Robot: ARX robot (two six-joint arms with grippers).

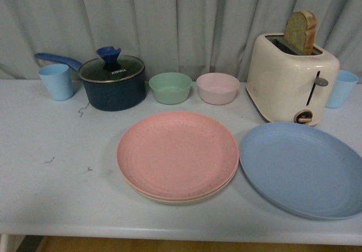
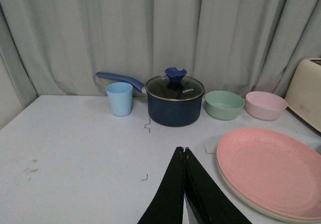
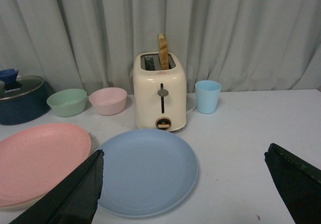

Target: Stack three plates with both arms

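Observation:
The pink plate (image 1: pixel 177 153) lies at the table's middle front, stacked on the beige plate (image 1: pixel 169 199), of which only a rim shows. To its right the light blue plate (image 1: pixel 304 168) lies alone, flat on the table. Neither arm shows in the front view. In the left wrist view my left gripper (image 2: pixel 183 149) is shut with nothing in it, over bare table just left of the pink plate (image 2: pixel 273 170). In the right wrist view my right gripper (image 3: pixel 183 156) stands wide open, above the table, with the light blue plate (image 3: pixel 145 170) below its left finger.
Along the back stand a light blue cup (image 1: pixel 56 81), a dark blue lidded pot (image 1: pixel 111 81), a green bowl (image 1: pixel 170 87), a pink bowl (image 1: pixel 218 88), a cream toaster (image 1: pixel 291 85) with bread, and another blue cup (image 1: pixel 341 88). A curtain hangs behind.

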